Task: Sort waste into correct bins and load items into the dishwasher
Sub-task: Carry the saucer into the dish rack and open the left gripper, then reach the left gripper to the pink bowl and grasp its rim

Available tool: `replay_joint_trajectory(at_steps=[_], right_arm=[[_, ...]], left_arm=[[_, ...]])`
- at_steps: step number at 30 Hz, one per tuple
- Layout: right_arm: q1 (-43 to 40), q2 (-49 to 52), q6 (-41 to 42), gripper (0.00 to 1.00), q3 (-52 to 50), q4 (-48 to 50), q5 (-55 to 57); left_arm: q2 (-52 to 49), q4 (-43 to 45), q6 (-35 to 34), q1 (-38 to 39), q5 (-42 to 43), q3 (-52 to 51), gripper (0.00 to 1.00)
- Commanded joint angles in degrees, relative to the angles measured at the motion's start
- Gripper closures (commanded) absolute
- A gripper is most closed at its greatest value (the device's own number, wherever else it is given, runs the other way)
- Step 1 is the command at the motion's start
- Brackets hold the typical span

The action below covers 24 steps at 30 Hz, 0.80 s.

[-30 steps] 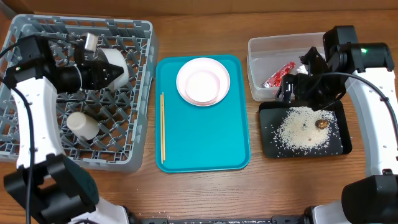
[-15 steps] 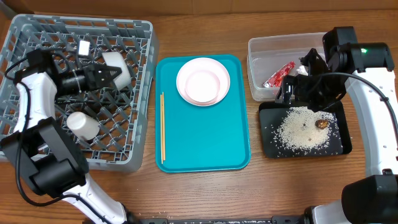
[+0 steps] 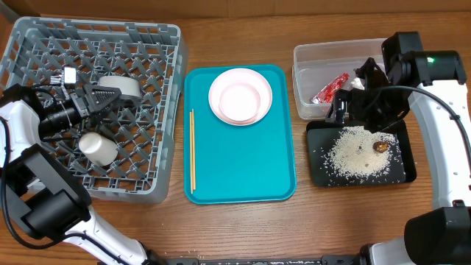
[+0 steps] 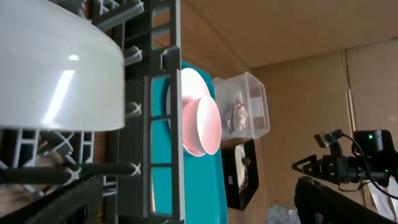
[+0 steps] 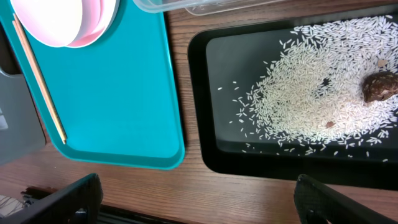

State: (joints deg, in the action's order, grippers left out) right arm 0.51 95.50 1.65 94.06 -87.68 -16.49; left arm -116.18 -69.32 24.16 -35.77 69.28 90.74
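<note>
Chopsticks (image 3: 192, 151), thin wooden pair, lay on the teal plastic tray (image 3: 243, 169) at centre frame, long axis top-to-bottom, right of the nearer left gripper (image 3: 110, 103), which gaped empty over the grey lattice dish rack (image 3: 158, 147) at left; right gripper (image 5: 198, 186) likewise spread wide, empty.

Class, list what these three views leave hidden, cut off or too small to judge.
- Overhead: the right arm covers the right part of the clear tub, so its contents are partly hidden; only the wrapper is plain.
- Overhead: the chopsticks are too thin to count.
- Left wrist: the white cup is cut off by the top and left edges.
- Right wrist: the brown lump runs off the right edge; what it is stays unclear.
</note>
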Motion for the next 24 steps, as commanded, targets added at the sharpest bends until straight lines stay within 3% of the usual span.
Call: replay_joint_trajectory(at_steps=[1,8,12,18,19,23,24], right_arm=[[0.15,-2.01,-0.11,0.0,0.17,-0.11,-0.07],[0.15,-2.01,-0.11,0.0,0.17,-0.26,-0.09],[0.15,-2.01,-0.11,0.0,0.17,-0.2,-0.09],[0.15,-2.01,-0.11,0.0,0.17,-0.2,-0.11],[0.15,-2.01,-0.11,0.0,0.17,-0.2,-0.09],[0.15,-2.01,-0.11,0.0,0.17,-0.33,-0.07],[0.11,-2.01,0.17,0.0,0.17,-0.85,0.68]], left_arm=[[6.47,-0.52,-0.83,-0.15,-5.62,0.42,0.0],[18.03,-0.48,-5.14,2.95,-11.28,0.42,0.0],[24.3,0.87,-8.7,10.14,-16.5,0.42,0.0],[26.77,5.66,-16.85,30.62,-39.19,0.39,0.0],[25.86,7.15,-18.05,36.61,-45.75,0.39,0.0],[21.97,11.82,-18.23,48.78,-56.57,0.39,0.0],[17.62,15.41,-18.23,55.69,-61.92,0.39,0.0]])
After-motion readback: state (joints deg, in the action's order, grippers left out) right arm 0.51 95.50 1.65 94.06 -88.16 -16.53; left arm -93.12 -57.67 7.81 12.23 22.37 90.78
